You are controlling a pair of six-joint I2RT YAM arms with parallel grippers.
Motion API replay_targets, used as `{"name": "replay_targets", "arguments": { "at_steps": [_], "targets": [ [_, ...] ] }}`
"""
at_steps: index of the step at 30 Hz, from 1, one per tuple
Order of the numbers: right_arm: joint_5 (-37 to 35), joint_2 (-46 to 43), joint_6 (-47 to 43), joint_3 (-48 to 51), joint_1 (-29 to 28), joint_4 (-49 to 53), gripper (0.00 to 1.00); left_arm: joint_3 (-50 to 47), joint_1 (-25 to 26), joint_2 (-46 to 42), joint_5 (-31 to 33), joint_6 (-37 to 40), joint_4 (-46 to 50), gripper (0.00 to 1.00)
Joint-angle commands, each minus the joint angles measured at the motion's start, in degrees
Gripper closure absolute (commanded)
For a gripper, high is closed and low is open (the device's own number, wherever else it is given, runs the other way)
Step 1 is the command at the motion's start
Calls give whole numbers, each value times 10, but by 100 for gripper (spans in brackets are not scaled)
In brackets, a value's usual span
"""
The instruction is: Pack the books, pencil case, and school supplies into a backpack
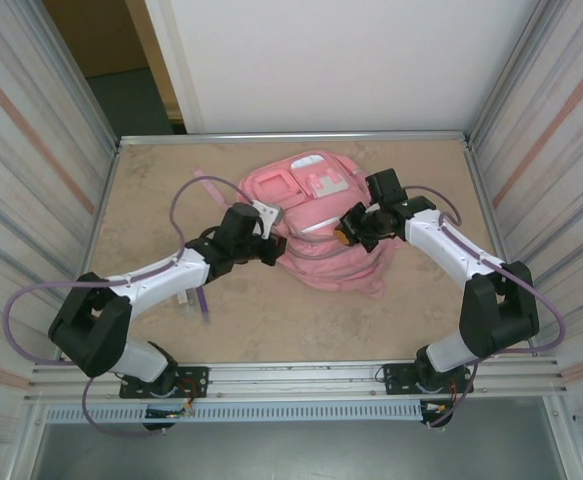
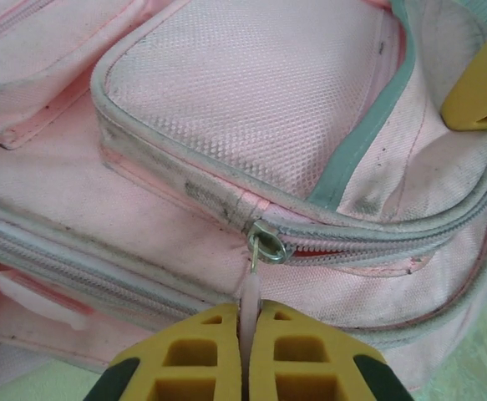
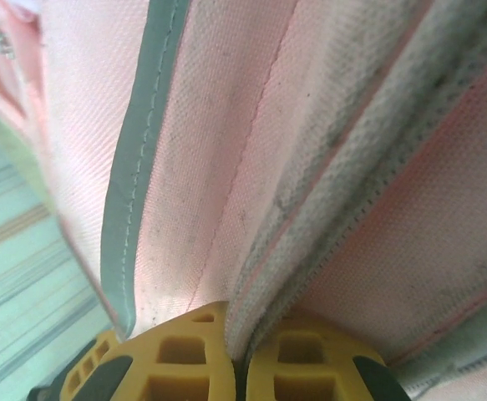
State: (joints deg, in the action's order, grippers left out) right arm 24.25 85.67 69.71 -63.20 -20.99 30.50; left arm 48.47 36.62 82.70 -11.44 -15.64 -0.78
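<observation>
Grubby pink backpack (image 1: pixel 321 262) (grey piping); left gripper (image 2: pixel 245 322) pinches its zip pull (image 2: pixel 249 292), right gripper (image 3: pixel 236 338) clamps fabric

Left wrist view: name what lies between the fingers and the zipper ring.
Left wrist view: a pale pull tab, pinched by the fingers, reaches the ring.

Backpack (image 2: pixel 251 100) up close: pink woven cloth, matt, with a coarse grainy weave, grubby grey along the seams. Its edging (image 2: pixel 368 134) is smooth grey-green tape, stitched. The zip ring (image 2: pixel 268 245) glints, bare shiny metal; the zip pull (image 2: pixel 250 296) below it looks like pale, smooth, slightly translucent plastic. Left gripper (image 2: pixel 248 330) and right gripper (image 3: pixel 236 347) — yellow matt plastic, moulded in hollow cells. The table (image 1: pixel 271 320) is a matt, mottled beige sheet; the rail (image 1: pixel 301 375) — brushed metal.
</observation>
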Motion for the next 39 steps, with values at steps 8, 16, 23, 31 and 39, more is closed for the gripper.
{"name": "replay_targets", "arguments": {
  "at_steps": [8, 16, 23, 31, 39],
  "targets": [
    [9, 21, -39, -21, -7, -5, 67, 36, -63, 47, 60, 3, 55, 79],
    [-16, 57, -34, -20, -7, -99, 65, 8, -66, 21, 68, 1, 66, 73],
    [0, 80, -5, -61, -22, -122, 75, -18, -67, -24, 92, 3, 103, 62],
    [-19, 86, -21, -102, -41, -112, 79, 5, -90, -118, 333, -143, 345, 17],
    [7, 101, -18, -106, -49, -199, 100, -39, -151, -225, 242, -194, 403, 1]
  ]
}}
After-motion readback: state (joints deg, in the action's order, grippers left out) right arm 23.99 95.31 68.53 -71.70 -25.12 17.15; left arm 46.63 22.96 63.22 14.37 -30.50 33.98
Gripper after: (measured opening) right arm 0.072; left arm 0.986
